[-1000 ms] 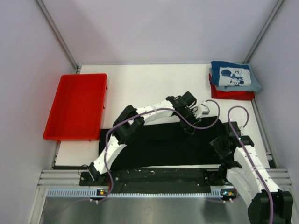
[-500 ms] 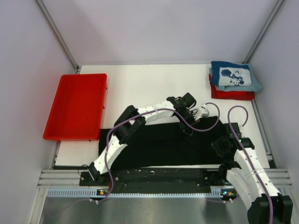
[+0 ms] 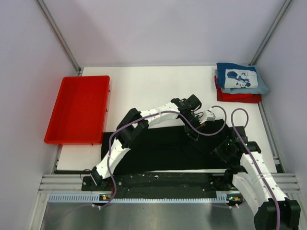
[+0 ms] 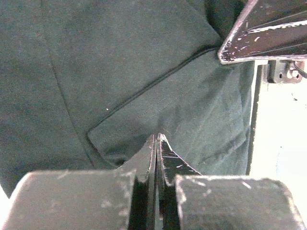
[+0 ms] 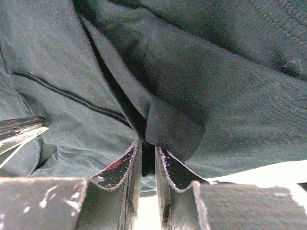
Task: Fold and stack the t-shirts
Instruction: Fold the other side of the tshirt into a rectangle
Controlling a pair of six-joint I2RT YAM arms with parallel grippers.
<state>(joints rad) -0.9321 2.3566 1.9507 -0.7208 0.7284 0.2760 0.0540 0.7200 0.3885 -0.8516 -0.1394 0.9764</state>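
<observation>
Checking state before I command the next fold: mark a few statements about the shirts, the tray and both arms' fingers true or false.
1. The blue t-shirt lies on top of the red t-shirt at the far right corner of the table. True.
2. The black t-shirt sits in the red tray. False: it lies spread on the table along the near edge, outside the tray.
3. The right arm's fingers are closed on a fold of the black t-shirt. True.
4. The left arm's fingers stand wide open. False: they are shut tight, down at the black cloth.
</observation>
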